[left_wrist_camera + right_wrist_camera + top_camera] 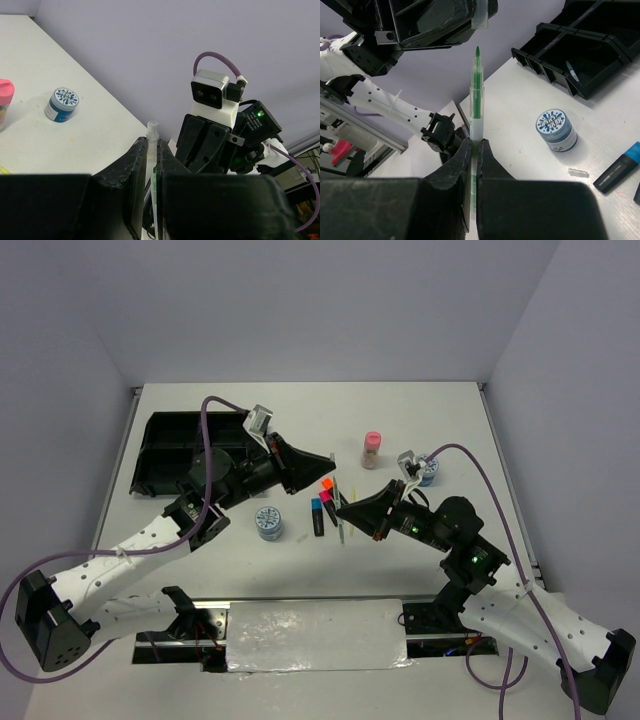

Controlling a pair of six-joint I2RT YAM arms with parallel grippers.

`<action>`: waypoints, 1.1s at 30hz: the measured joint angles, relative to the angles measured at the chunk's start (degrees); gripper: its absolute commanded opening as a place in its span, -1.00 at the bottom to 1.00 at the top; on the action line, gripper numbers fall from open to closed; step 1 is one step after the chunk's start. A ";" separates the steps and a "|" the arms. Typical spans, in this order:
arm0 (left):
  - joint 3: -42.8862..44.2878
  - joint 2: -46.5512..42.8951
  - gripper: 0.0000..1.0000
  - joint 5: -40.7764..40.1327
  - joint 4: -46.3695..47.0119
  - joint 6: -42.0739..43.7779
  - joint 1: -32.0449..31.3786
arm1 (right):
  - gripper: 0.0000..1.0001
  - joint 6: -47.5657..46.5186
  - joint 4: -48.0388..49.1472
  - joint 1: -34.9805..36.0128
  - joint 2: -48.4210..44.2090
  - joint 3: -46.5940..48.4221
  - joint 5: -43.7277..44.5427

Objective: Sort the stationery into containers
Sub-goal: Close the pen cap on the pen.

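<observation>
Right hand point(474, 146) pinches green pen point(477, 100), tip just short of clear cap point(480, 17).

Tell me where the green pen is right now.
Right wrist view: the green pen stands between the fingers of the right gripper, bare tip pointing at the left gripper just beyond it, left of the round tin there.

The tray point(185, 455) sits at the far left corner of the table point(450, 410). The markers point(320, 512) lie at the middle, with one tin point(269, 523) to their left and the bottle point(371, 450) behind them to the right. The other tin point(427, 472) is just right of the bottle. Above the markers, the left gripper point(330, 458) holds a cap point(152, 132) over the pen point(476, 100) in the right gripper point(340, 508).
</observation>
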 measured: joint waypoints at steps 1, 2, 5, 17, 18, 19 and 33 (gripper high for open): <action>0.00 0.04 -1.00 0.09 0.02 -0.02 0.00 | -1.00 0.00 0.00 0.00 0.00 0.00 0.00; 0.00 0.11 -1.00 0.15 0.02 -0.02 0.00 | -1.00 -0.02 -0.02 0.00 -0.04 0.00 0.02; 0.00 0.28 -1.00 0.59 0.20 -0.09 0.00 | -1.00 -0.17 -0.35 0.00 -0.02 0.09 0.20; -0.79 0.42 -1.00 1.79 1.33 -0.20 0.00 | -1.00 -0.96 -1.31 0.00 0.63 0.83 0.66; -0.96 0.42 -1.00 1.81 1.31 -0.20 0.00 | -1.00 -1.01 -1.42 0.00 0.70 1.05 0.66; -1.14 0.42 -1.00 1.84 1.36 -0.20 0.00 | -1.00 -1.07 -1.51 0.00 0.74 1.27 0.68; -2.60 0.42 -1.00 2.49 3.41 -1.18 0.00 | -1.00 -1.31 -2.23 0.00 0.94 2.08 2.10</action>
